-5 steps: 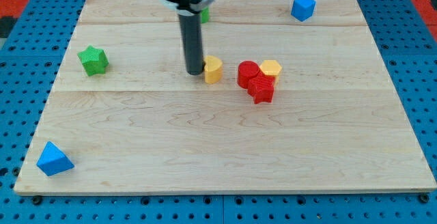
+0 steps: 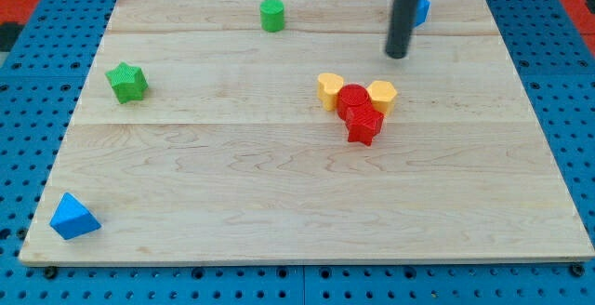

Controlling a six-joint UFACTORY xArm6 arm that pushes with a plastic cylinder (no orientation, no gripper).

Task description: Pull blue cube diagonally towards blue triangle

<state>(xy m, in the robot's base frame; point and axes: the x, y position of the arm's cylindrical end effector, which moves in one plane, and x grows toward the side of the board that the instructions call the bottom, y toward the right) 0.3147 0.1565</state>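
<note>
Blue and small, the plastic blue cube [image 2: 421, 8] sits near the top right corner of the pale wooden tabletop [image 2: 279, 203], mostly hidden behind the dark rod so only its right edge shows. My tip [image 2: 398, 56] rests on the wood just below and left of it; no pincer is fitted, so no grip state can be told. Far off at the bottom left corner lies the blue triangle [image 2: 73, 217]. Below the tip cluster a yellow block [image 2: 329, 89], a red cylinder [image 2: 353, 99], a red star-like block [image 2: 365, 125] and a yellow hexagonal block [image 2: 382, 94], touching. A green cylinder [image 2: 271, 14] stands at top centre, a green star [image 2: 126, 81] at left.
</note>
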